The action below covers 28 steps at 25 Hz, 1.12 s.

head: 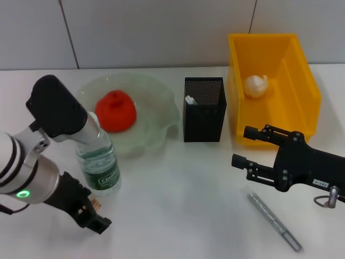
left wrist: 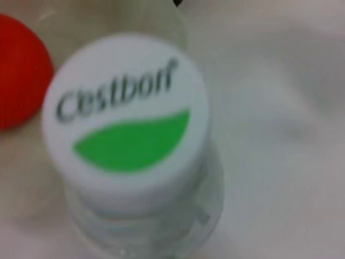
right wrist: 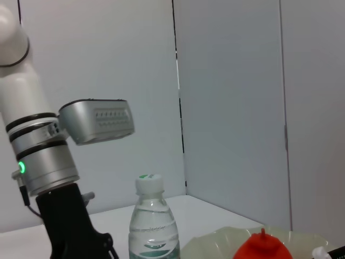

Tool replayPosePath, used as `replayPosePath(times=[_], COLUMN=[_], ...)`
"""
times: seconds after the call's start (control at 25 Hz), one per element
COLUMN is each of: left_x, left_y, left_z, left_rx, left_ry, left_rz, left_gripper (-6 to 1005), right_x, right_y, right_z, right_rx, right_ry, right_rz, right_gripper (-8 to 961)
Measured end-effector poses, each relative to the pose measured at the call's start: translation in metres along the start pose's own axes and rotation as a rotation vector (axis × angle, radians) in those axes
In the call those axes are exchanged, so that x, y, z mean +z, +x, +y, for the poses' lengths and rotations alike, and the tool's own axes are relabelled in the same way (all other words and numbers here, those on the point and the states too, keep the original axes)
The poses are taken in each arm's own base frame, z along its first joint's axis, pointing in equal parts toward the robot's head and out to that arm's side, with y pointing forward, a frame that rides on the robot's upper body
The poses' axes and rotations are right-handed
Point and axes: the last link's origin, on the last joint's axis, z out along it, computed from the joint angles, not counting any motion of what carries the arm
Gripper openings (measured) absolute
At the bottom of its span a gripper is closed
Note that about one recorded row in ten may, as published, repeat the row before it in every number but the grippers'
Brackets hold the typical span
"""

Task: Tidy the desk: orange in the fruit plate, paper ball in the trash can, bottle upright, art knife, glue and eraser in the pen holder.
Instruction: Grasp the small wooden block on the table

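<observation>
**Bottle upright beside the fruit plate, both hands free**

The bottle [head: 101, 162] stands upright on the white table [head: 178, 205], touching the near rim of the pale green fruit plate [head: 156, 121]; its white cap with a green leaf mark fills the left wrist view [left wrist: 125, 113]. The orange [head: 115, 111] lies in the plate. To the right of the plate stands the black mesh pen holder [head: 204, 110], with a small white item [head: 190, 100] showing inside at its rim. Just beside the holder, farther right, the yellow trash can [head: 298, 86] holds the paper ball [head: 256, 85]. The art knife [head: 274, 221], a slim grey stick, lies flat on the table near the front right, well apart from the holder.

The left hand [head: 89, 213] hangs low just in front of the bottle, not touching it; its fingers are spread. The right hand [head: 245, 147] hovers above the table in front of the trash can, fingers spread and holding nothing, with the art knife just below it.
</observation>
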Motion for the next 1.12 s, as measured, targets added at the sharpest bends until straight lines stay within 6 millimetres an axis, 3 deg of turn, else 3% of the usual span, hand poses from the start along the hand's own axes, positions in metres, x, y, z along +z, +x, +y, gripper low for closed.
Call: replayPosePath(times=[0.24,1.12], left_x=[-0.004,0.0], left_y=[0.011,0.022], left_z=[-0.002,-0.007], left_rx=[0.0,-0.023], left_ry=[0.024,0.053], left_rz=[-0.035,-0.1], left_gripper=[833,831], right_x=[-0.001,-0.001], right_y=[0.003,0.006], right_z=[0.002,0.005], right_rx=[-0.002,-0.009], right_ry=[-0.002,-0.001], right_rz=[-0.001,-0.002], right_gripper=[699,699])
